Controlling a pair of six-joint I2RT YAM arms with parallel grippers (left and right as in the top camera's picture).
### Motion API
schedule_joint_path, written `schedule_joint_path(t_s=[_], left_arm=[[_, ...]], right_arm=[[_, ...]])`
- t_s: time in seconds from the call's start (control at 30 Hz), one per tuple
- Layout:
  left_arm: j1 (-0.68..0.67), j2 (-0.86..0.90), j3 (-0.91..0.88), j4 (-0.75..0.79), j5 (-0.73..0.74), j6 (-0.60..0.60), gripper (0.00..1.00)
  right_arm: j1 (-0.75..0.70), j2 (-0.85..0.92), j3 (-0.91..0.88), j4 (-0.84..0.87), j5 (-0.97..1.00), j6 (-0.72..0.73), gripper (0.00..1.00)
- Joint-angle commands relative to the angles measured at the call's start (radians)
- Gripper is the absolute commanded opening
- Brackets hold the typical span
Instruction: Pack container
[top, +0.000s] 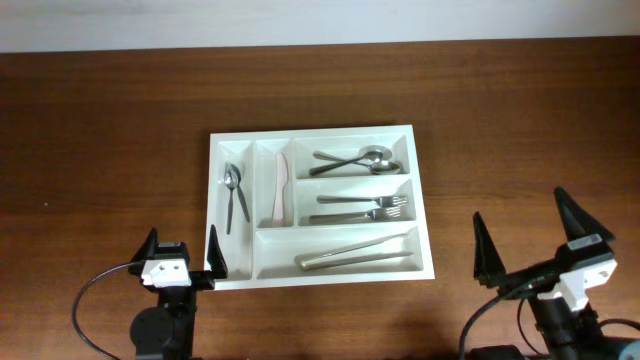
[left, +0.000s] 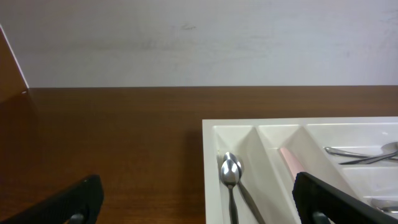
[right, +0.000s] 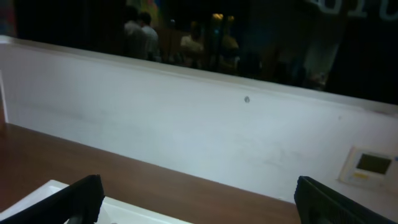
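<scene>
A white cutlery tray (top: 425, 215) lies at the table's middle. Its left slot holds two small spoons (top: 233, 190), the slot beside it a pink knife (top: 281, 190). The right slots hold spoons (top: 355, 160), forks (top: 360, 207) and table knives. My left gripper (top: 181, 255) is open and empty at the tray's front left corner. My right gripper (top: 540, 240) is open and empty, right of the tray. The left wrist view shows the tray (left: 211, 127), small spoons (left: 231, 174) and pink knife (left: 289, 160) between the fingers (left: 199, 202). The right wrist view shows its fingers (right: 198, 199) apart.
The brown wooden table (top: 110, 130) runs to a white wall at the back. The right wrist view faces that wall (right: 186, 130) with a small wall panel (right: 367, 165) at right and a tray corner (right: 56, 186) at the lower left.
</scene>
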Motion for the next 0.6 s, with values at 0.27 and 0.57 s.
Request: schedule_joint_path(t_s=[0.27, 0.57], left_arm=[[0.006, -0.008, -0.002, -0.005, -0.003, -0.01, 0.99], [0.006, -0.008, -0.002, -0.005, -0.003, -0.01, 0.99]], right_arm=[[0.017, -0.132, -0.109, 0.02, 0.105, 0.008, 0.99], [-0.016, -0.227, -0.363, 0.168, 0.112, 0.008, 0.99]])
